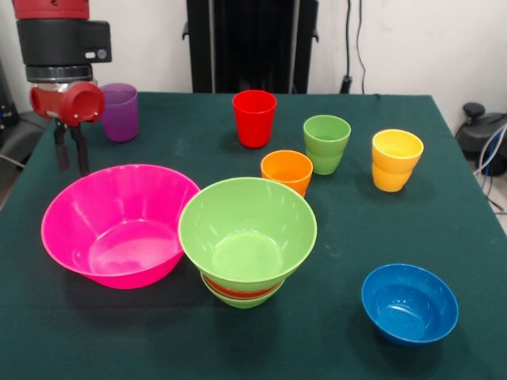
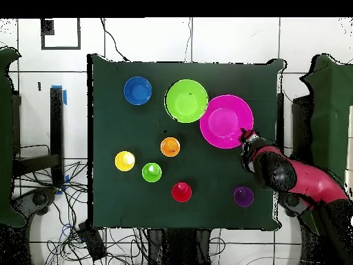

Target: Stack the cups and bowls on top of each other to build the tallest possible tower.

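Fingers (image 1: 60,148) of the gripper (image 1: 70,157), spread wide and empty, hang just behind the pink bowl's (image 1: 79,210) rim, beside the purple cup (image 1: 120,112).

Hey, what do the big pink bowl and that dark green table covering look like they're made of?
The big round pink bowl looks like glossy moulded plastic: bright highlights streak its smooth inner wall and its colour is uniform. The dark green table covering looks like matte felt or similar cloth: it shows no shine and faint scuff marks, though the exact fabric is unclear.
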Controlling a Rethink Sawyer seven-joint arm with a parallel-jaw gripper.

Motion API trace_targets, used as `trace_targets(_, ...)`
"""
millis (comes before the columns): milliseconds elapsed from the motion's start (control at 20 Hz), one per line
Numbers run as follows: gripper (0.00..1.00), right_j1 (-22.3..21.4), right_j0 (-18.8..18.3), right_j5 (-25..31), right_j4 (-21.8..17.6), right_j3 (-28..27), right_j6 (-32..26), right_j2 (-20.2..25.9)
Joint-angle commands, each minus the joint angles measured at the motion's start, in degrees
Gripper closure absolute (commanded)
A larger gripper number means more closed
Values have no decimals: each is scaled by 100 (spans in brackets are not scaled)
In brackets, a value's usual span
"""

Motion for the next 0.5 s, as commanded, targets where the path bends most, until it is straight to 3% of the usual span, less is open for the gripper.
trace_targets(50,0,-369,28,922,81,327,-563,225)
trace_targets(200,0,-421,-11,917,119,407,-501,218)
trace_targets(500,0,-23,230,633,-301,243,-408,-211)
